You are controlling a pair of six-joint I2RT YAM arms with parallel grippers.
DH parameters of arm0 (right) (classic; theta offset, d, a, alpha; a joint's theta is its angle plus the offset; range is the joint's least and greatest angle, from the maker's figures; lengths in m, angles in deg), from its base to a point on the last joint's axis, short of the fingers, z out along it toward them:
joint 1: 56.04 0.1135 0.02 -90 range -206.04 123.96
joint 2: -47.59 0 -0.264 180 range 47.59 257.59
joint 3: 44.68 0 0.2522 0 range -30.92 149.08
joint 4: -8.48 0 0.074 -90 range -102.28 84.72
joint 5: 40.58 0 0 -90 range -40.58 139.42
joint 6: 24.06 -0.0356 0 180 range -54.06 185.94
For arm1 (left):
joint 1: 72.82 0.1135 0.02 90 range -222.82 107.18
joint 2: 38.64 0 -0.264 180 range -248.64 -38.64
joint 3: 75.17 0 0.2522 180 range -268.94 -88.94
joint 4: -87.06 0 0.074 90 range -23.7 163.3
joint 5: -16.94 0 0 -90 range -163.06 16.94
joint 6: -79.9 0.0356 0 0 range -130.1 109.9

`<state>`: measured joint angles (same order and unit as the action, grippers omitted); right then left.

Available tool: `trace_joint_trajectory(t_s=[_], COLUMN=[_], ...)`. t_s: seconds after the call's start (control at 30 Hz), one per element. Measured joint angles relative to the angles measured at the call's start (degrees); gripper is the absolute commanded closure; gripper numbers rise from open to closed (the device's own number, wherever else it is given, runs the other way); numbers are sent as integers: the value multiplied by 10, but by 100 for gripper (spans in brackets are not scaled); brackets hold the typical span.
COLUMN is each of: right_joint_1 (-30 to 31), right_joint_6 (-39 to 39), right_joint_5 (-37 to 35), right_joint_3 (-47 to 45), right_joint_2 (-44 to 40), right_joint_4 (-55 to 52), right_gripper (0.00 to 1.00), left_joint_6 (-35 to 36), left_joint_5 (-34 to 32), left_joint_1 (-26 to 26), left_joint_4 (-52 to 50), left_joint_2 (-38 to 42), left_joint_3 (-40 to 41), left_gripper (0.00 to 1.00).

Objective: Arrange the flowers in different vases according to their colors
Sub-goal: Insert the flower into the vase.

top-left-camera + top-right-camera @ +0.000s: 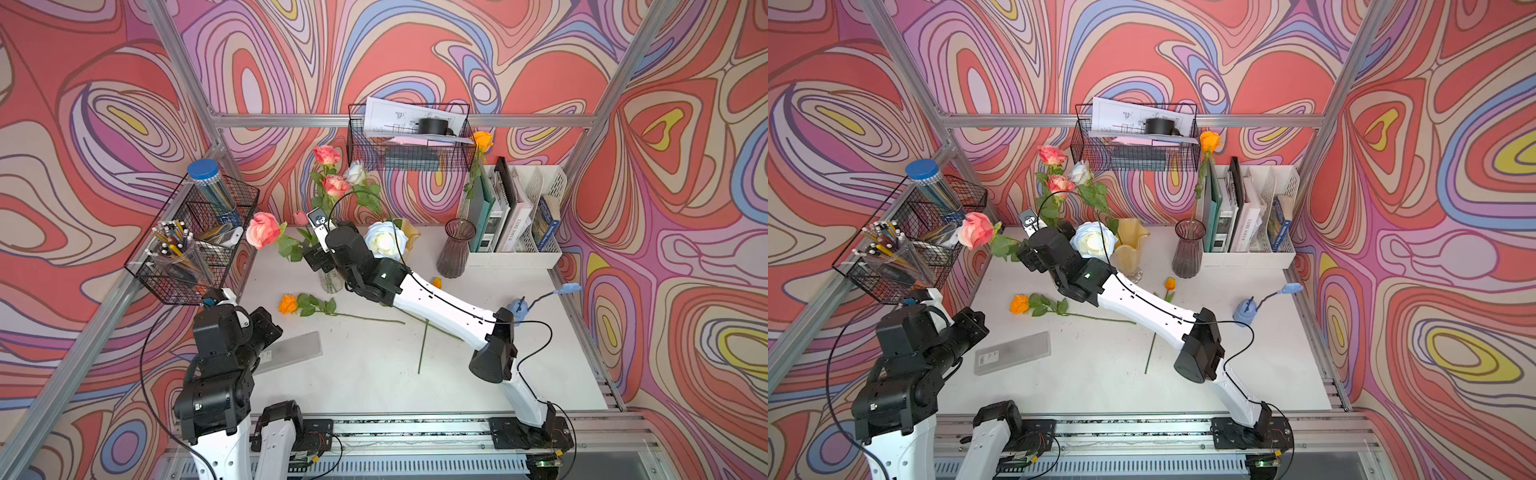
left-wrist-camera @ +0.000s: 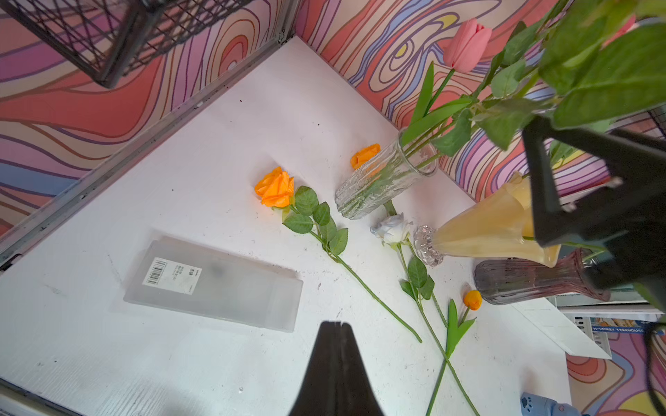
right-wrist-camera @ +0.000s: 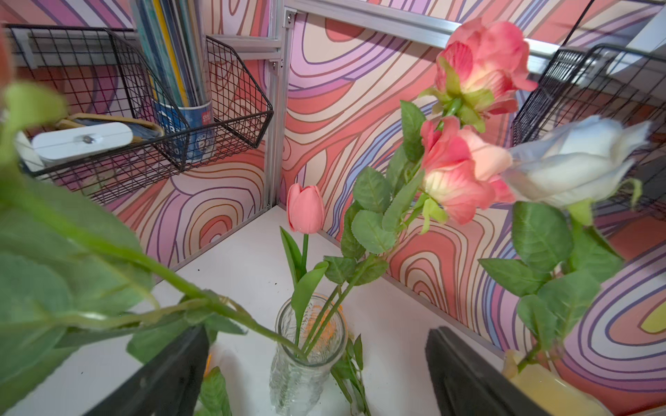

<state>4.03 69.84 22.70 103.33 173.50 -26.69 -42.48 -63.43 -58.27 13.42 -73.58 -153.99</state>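
My right gripper (image 3: 319, 345) hangs open right over the clear glass vase (image 3: 308, 345) (image 1: 331, 282), one finger on each side, touching nothing. That vase holds pink roses (image 3: 465, 169), a pink tulip (image 3: 305, 209) and a big pink rose (image 1: 262, 230) leaning left. A white rose (image 1: 385, 240) stands in the yellow vase (image 1: 1131, 245). An orange rose (image 1: 482, 141) stands in the purple vase (image 1: 457, 249). On the table lie an orange rose (image 1: 288, 304), an orange tulip (image 1: 1170, 284) and a white rose (image 2: 393, 228). My left gripper (image 2: 336, 324) is shut and empty, above the front left.
A frosted plastic case (image 1: 291, 351) lies at the front left. Black wire baskets hang on the left wall (image 1: 191, 245) and the back wall (image 1: 409, 137). A white file organizer (image 1: 515, 216) with books fills the back right. A light-blue spouted object (image 1: 519, 305) stands at the right.
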Motion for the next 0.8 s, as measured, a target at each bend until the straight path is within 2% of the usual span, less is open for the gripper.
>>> trace_joint_trajectory(t_s=[0.2, 0.37, 0.53, 0.67, 0.8], right_joint_1=[0, 0, 0, 0, 0], right_joint_6=[-32, -62, -85, -96, -104], right_joint_5=[29, 115, 210, 270, 302], right_joint_3=[-120, -195, -276, -363, -448], right_joint_2=[-95, -147, -207, -281, -345], right_joint_4=[0, -25, -60, -89, -103], right_gripper=[2, 3, 4, 9, 15], left_joint_6=[0, 1, 14, 22, 24], left_joint_5=[21, 54, 94, 116, 128], left_joint_1=[0, 0, 0, 0, 0], left_joint_4=[5, 19, 20, 20, 21], left_joint_2=[0, 0, 2, 12, 19], left_joint_3=[16, 39, 70, 89, 107], left_gripper=[100, 100, 96, 96, 96])
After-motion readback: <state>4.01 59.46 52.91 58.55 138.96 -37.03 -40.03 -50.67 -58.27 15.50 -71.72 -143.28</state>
